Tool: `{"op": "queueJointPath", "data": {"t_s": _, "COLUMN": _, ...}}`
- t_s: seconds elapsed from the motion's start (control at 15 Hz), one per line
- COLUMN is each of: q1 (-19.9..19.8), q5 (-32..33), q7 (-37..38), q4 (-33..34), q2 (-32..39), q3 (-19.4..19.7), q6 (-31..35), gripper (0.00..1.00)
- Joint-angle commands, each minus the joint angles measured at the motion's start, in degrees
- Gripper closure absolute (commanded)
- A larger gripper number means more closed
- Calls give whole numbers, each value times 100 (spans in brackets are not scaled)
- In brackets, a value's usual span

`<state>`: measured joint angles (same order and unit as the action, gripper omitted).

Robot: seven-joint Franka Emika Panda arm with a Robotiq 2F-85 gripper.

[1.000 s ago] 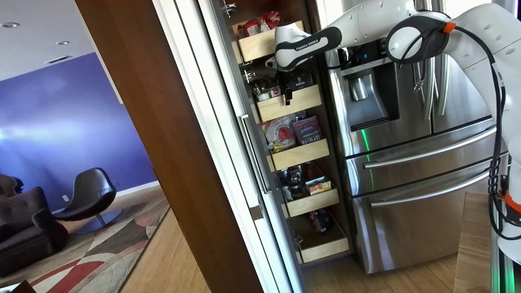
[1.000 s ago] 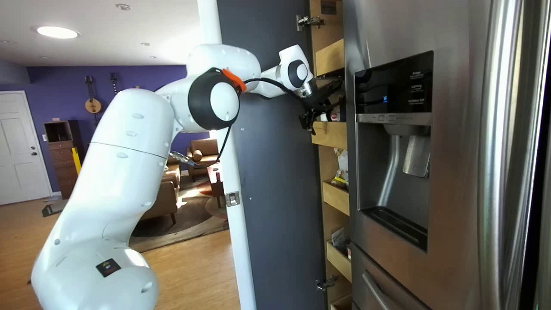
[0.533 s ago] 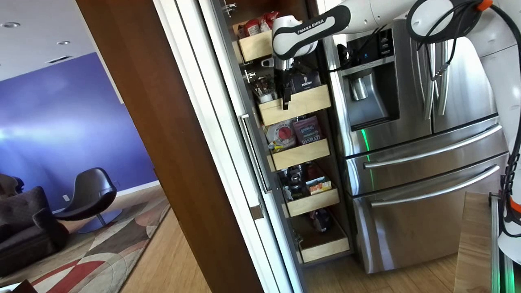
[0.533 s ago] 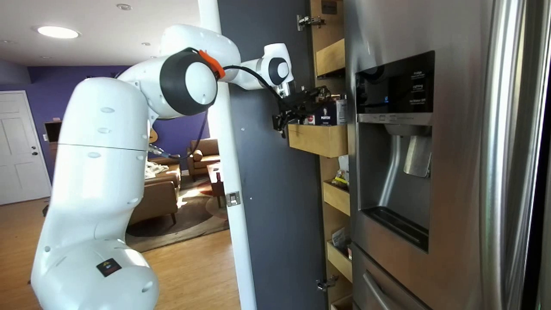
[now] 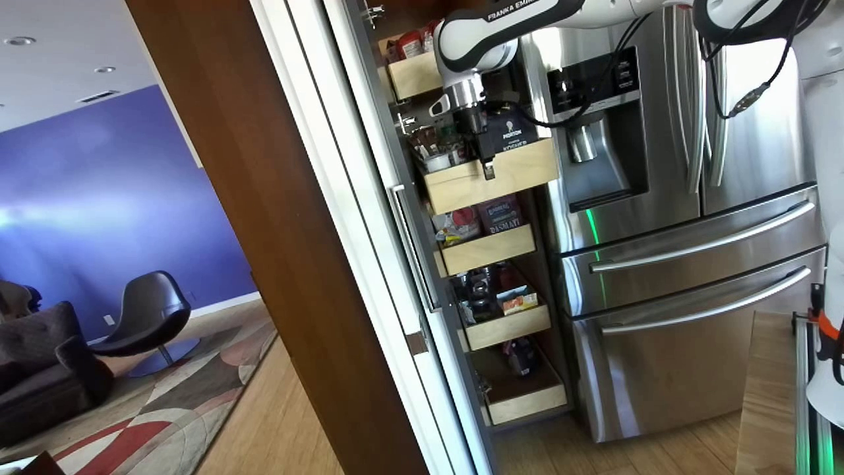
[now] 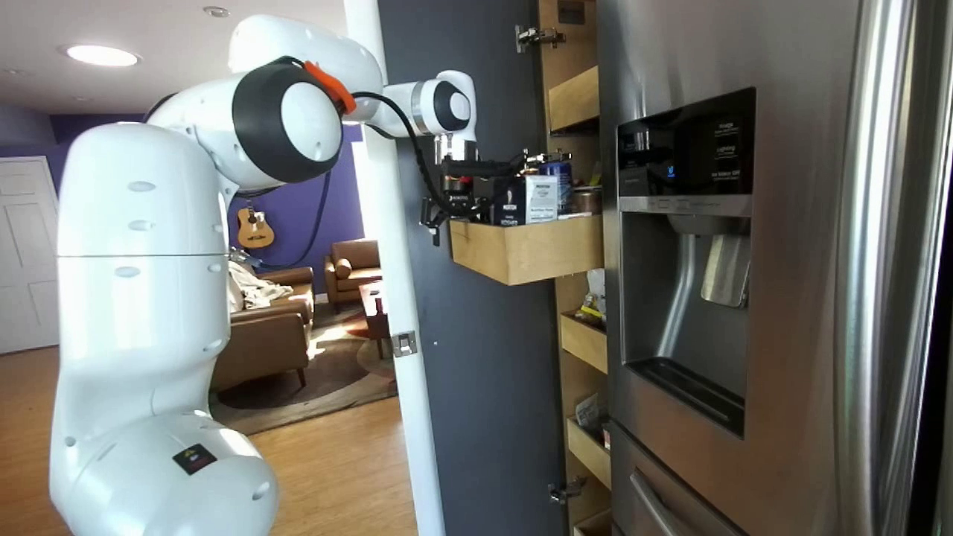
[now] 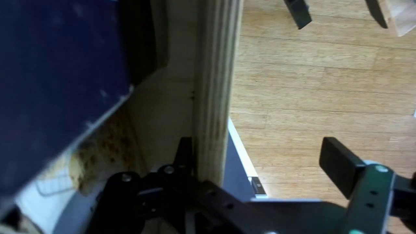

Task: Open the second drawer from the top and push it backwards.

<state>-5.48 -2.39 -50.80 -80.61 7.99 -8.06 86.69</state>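
The second drawer from the top is a pale wooden pull-out box. It stands well out of the pantry cabinet in both exterior views [image 5: 521,175] [image 6: 555,249]. Its front panel's top edge runs down the wrist view [image 7: 216,81]. My black gripper [image 5: 486,165] is at this front panel, and it also shows in an exterior view [image 6: 445,219]. In the wrist view my gripper [image 7: 258,152] is open: one finger is inside the drawer against the panel, the other is outside, well apart from it. Jars and a dark Morton box [image 6: 514,201] stand in the drawer.
A grey cabinet door [image 6: 476,335] stands open beside the drawers. A steel fridge [image 5: 633,277] stands on the opposite side. The top drawer [image 5: 415,74] is above, and the third drawer [image 5: 488,249] is below, with bags in it. Lower drawers follow.
The second drawer has slid outward from the cabinet, past the fridge front. My gripper and arm have moved back with it, with one finger behind its front panel.
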Motion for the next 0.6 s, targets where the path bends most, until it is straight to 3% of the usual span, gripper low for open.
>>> {"op": "queueJointPath", "data": {"t_s": 0.0, "q1": 291, "q5": -47, "q7": 954, "q4": -4, "q2": -269, "q3": 238, "q6": -1002, "gripper": 0}}
{"op": "queueJointPath", "data": {"t_s": 0.13, "q1": 378, "q5": -155, "q7": 1560, "q4": 3, "q2": -470, "q3": 264, "q6": -1390, "gripper": 0}}
{"op": "queueJointPath", "data": {"t_s": 0.53, "q1": 396, "q5": -174, "q7": 2825, "q4": -66, "q2": -1111, "q3": 80, "q6": -1325, "gripper": 0}}
